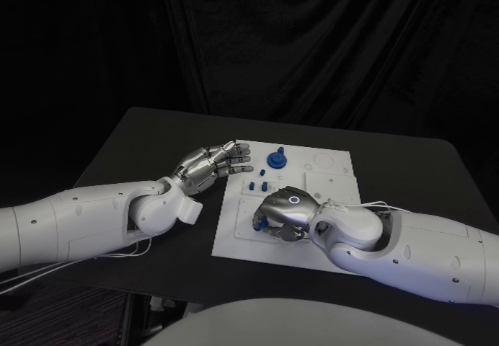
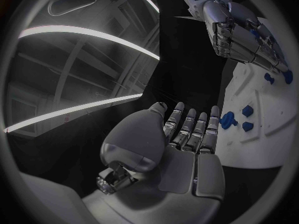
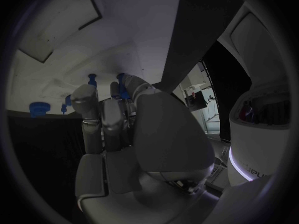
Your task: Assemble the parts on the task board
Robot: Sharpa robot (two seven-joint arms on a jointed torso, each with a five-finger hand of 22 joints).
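The right hand [image 1: 283,215] rests curled over the task board's [image 1: 322,169] near end, pinching a blue part [image 3: 122,87]. The left hand [image 1: 213,164] hovers at the board's left edge, fingers spread and holding nothing.

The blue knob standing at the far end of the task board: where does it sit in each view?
Head view: blue knob stands near the task board's far edge, beyond the left hand.
Left wrist view: past the fingertips.
Right wrist view: on the board.
Shared landmark: the white board.

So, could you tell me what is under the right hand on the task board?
Under the right hand, bits of blue parts show between its fingers, against the white task board. The hand covers most of them, so whether it grips one cannot be told.
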